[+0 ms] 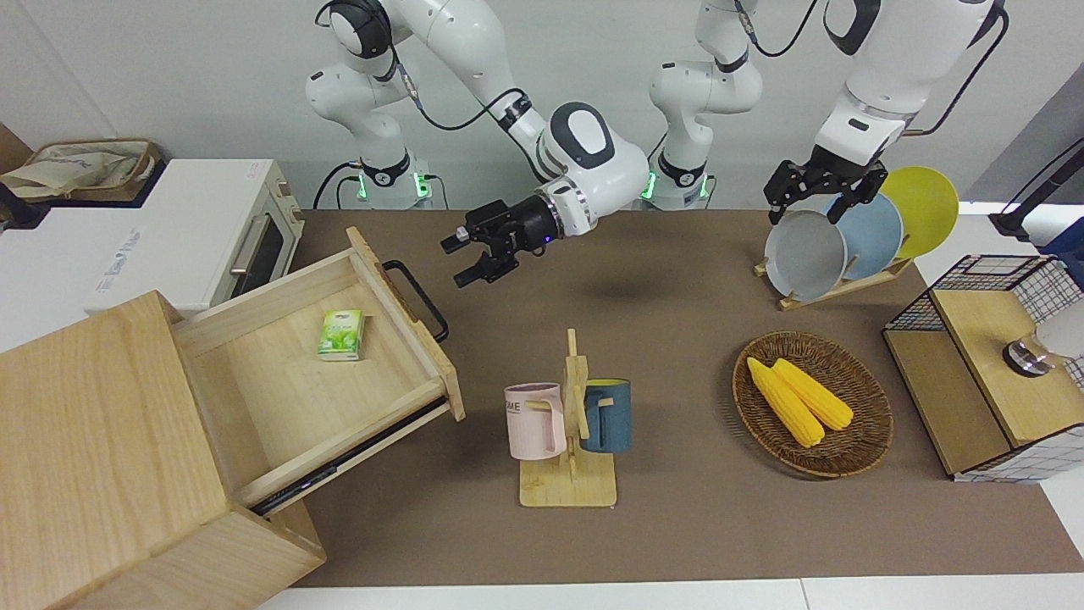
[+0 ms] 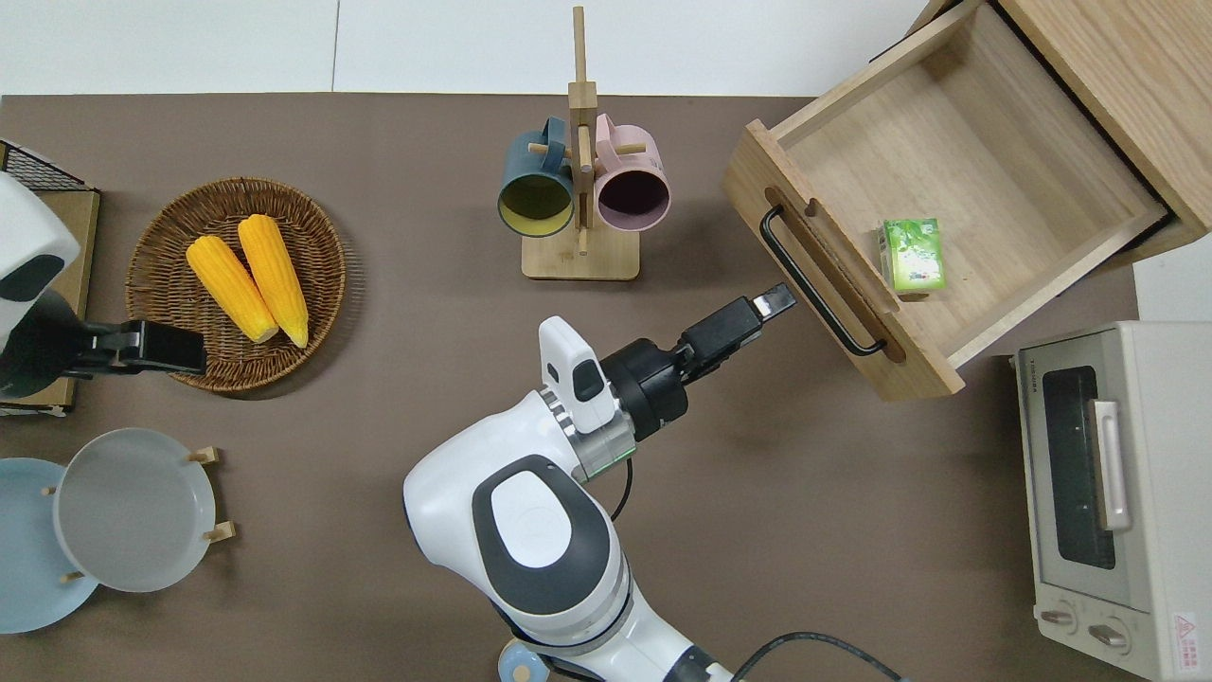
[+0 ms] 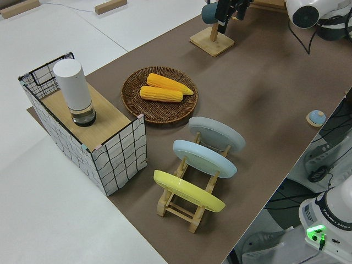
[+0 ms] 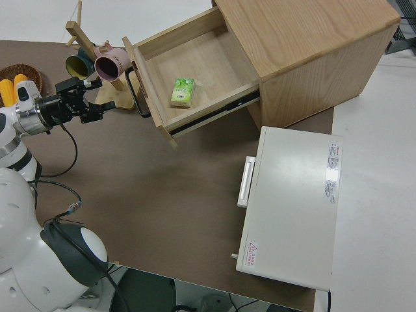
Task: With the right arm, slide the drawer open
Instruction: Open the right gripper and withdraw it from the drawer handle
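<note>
The drawer (image 1: 279, 398) (image 2: 994, 152) (image 4: 208, 62) stands pulled far out of the large pale wooden box (image 1: 93, 440) at the right arm's end of the table. A small green pack (image 1: 341, 335) (image 2: 912, 254) lies inside it. Its black loop handle (image 1: 417, 298) (image 2: 819, 284) (image 4: 138, 94) faces the middle of the table. My right gripper (image 1: 456, 261) (image 2: 772, 303) (image 4: 103, 93) hovers open over the brown mat a short gap from the handle, touching nothing, its blue wrist light on. The left arm is parked, its gripper (image 1: 804, 207) open.
A wooden mug rack (image 1: 569, 487) with a pink and a blue mug stands farther from the robots than the right gripper. A white toaster oven (image 2: 1117, 493) sits beside the drawer, nearer the robots. Wicker basket (image 1: 864, 440) with corn, plate rack (image 1: 834, 284) and wire-mesh cabinet (image 1: 987, 373) fill the left arm's end.
</note>
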